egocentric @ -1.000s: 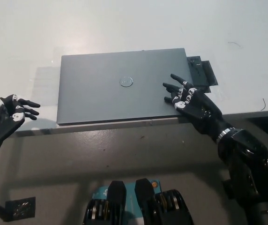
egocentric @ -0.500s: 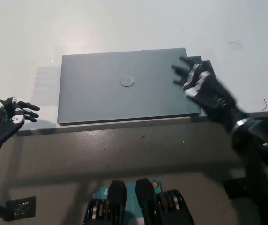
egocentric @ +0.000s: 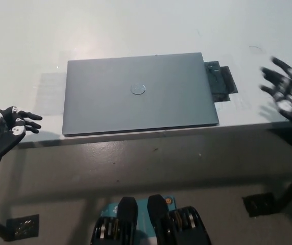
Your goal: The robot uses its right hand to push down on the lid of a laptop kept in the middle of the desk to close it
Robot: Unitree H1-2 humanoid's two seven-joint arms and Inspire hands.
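Right hand (egocentric: pixel 285 91) now off the laptop (egocentric: pixel 138 93): 1 s ago we had it resting on the lid's right-front corner, 0.5 s ago lifting near the right edge, and at present it sits at the far right of the view, over the desk (egocentric: pixel 136 25), fingers spread apart, holding nothing, somewhat motion-blurred. Laptop itself hasn't shifted btwn frames; lid lies flat and shut, logo facing up, mid-desk w/ its front edge along the desk's near edge. We judge the push-down is done and the arm is retracting, so task looks essentially complete. Relative pos: laptop lies well to the left of the right hand, clearly apart, no contact; a small dark pad-like item (egocentric: pixel 221 81) lies just beside the laptop's right edge, btwn lid and hand. Left hand (egocentric: pixel 8 131) rests at lower left of view, off the desk's front-left edge, fingers loosely apart, empty, not touching the laptop.
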